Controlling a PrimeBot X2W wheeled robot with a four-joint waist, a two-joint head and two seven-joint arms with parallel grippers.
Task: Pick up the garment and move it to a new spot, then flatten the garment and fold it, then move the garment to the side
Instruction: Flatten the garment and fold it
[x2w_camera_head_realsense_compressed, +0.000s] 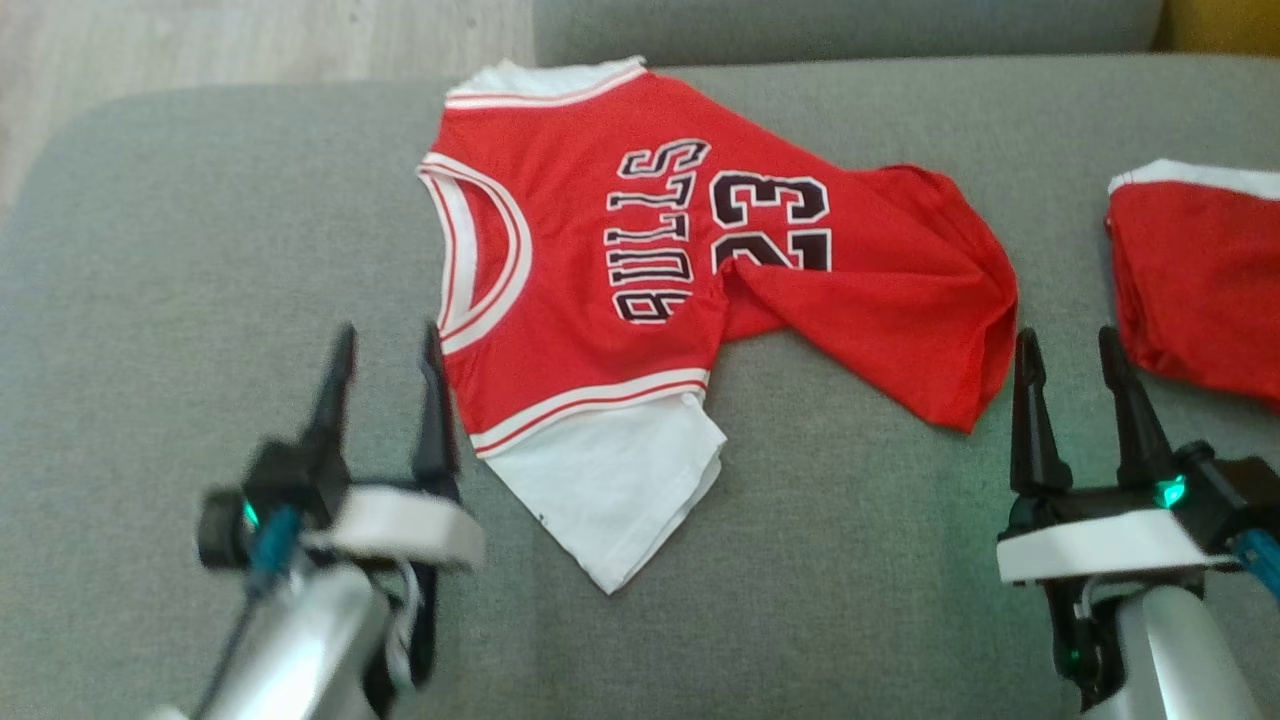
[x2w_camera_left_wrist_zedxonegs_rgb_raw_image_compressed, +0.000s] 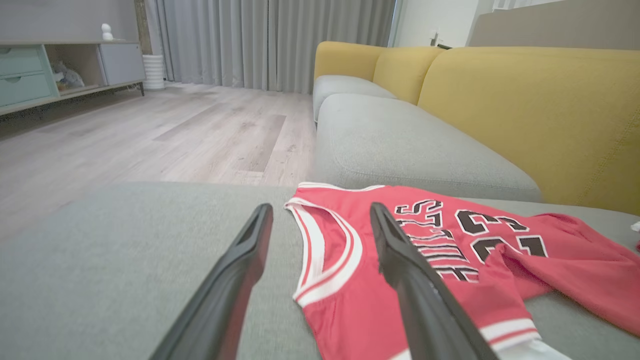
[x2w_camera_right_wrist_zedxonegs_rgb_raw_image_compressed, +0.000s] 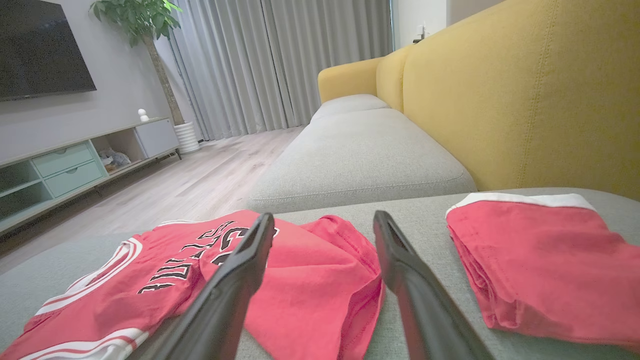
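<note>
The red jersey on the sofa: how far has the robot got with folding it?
Not folded yet: the jersey lies mostly spread on the grey cushion. In hand: nothing yet; the left tool and right tool stand open and empty beside it. Left: smoothing the hem flap doubled over the number, then folding it and moving it aside.

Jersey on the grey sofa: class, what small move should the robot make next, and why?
Probably lower the left gripper and right gripper onto the near edge of the jersey and close. Both stand open and empty, one by the collar end, one by the hem end. The jersey lies rumpled on the sofa, its hem flopped over the number.
</note>
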